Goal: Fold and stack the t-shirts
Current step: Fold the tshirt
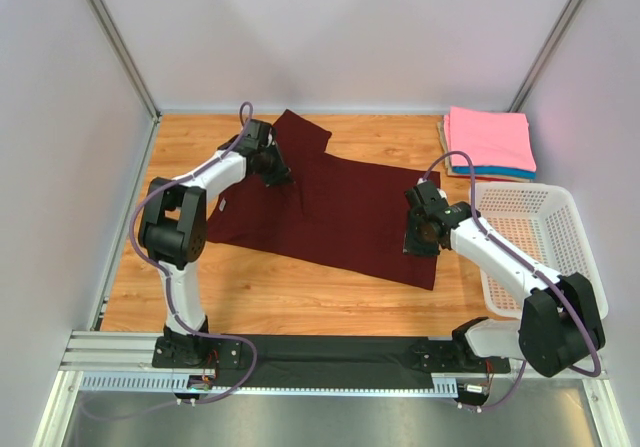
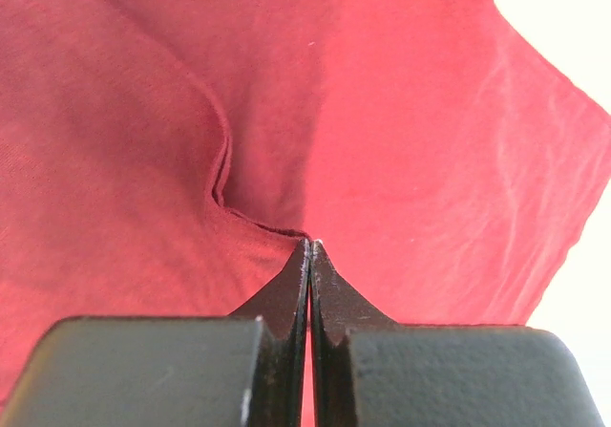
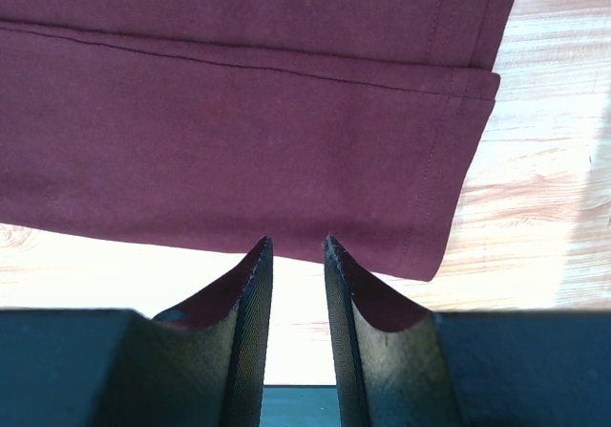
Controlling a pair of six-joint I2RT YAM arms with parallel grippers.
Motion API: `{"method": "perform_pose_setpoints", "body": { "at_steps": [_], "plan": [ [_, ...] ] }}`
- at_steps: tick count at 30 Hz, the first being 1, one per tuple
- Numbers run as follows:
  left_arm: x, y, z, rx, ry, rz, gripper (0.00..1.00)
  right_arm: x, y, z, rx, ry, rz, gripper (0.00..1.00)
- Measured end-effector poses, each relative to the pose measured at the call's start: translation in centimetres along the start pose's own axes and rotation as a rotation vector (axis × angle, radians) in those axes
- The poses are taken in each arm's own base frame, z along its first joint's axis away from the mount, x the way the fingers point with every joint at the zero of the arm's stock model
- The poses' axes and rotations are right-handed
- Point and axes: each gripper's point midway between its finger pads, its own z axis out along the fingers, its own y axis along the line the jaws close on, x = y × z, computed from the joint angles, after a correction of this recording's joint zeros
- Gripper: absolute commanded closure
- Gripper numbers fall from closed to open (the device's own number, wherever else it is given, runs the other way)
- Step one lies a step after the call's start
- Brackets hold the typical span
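**Top view.** A wooden table (image 1: 300,297) is enclosed by pale walls (image 1: 350,37) on three sides. A maroon t-shirt (image 1: 340,217) is spread flat across the middle of the table, with one sleeve reaching toward the far edge. A stack of folded t-shirts (image 1: 490,139) is seen in the far right corner, pink on top with blue and tan edges showing beneath. A white perforated basket (image 1: 535,232) is placed just in front of that stack, along the right side. The left claw (image 1: 280,175) is lowered onto the far left part of the maroon t-shirt, near the sleeve. The right claw (image 1: 418,245) is held over the shirt's right edge, beside the basket.

**Left wrist view.** The left claw (image 2: 311,245) is shown fully closed, its two fingers pressed together. A raised ridge of the maroon t-shirt (image 2: 401,140) runs straight into the tips, where the cloth is pinched.

**Right wrist view.** The right claw (image 3: 296,241) is shown partly open, with a narrow gap between the fingers through which only pale table is seen. Its tips are placed at the edge of the maroon t-shirt (image 3: 239,131), and no cloth is gripped. The shirt's stitched hem and corner are laid flat on the table (image 3: 544,179).
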Motion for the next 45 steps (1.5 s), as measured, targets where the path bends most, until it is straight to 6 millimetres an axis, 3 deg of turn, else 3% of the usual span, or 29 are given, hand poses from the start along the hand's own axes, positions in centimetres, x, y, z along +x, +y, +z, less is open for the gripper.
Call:
{"method": "perform_pose_setpoints", "body": {
  "at_steps": [7,8,11,12,16,20,22,25,30,33,40,45],
  "plan": [
    [0.8,-0.5,2.1,0.044,0.045,0.024,0.98,-0.1,-0.1,0.0,0.007,-0.003,-0.001,0.70],
    [1.1,-0.6,2.4,0.052,0.059,0.032,0.95,-0.1,-0.1,0.0,0.008,-0.004,0.000,0.71],
    [1.6,-0.9,2.5,0.070,0.079,0.063,0.75,-0.1,-0.2,0.0,0.010,-0.005,0.000,0.71],
    [1.5,-1.2,2.3,0.080,0.081,0.077,0.69,-0.1,-0.2,0.0,0.010,-0.005,0.000,0.71],
    [0.0,-2.6,0.9,0.088,0.062,0.160,0.64,-0.1,-0.2,0.0,0.010,-0.004,-0.001,0.70],
    [-0.9,-1.9,-2.5,0.029,0.015,0.223,0.64,0.2,0.4,0.1,-0.008,0.007,-0.008,0.71],
    [-0.3,-0.7,-4.7,-0.013,0.011,0.223,0.66,0.5,0.9,0.5,-0.023,0.029,-0.007,0.71],
    [1.1,2.7,-7.5,-0.098,0.007,0.190,0.66,1.3,1.6,2.0,-0.026,0.081,-0.016,0.71],
    [5.8,12.2,-9.7,-0.322,0.089,0.069,0.64,3.4,1.3,3.7,0.000,0.148,-0.033,0.71],
    [8.0,16.8,-11.1,-0.468,0.130,0.023,0.64,4.0,0.8,4.0,0.016,0.157,-0.033,0.71],
    [8.2,21.3,-13.8,-0.555,0.071,-0.100,0.64,5.0,-0.3,4.6,0.058,0.165,-0.021,0.72],
    [8.0,22.8,-13.7,-0.599,0.043,-0.134,0.65,4.9,-0.5,4.7,0.064,0.153,-0.010,0.73]
  ]
}}
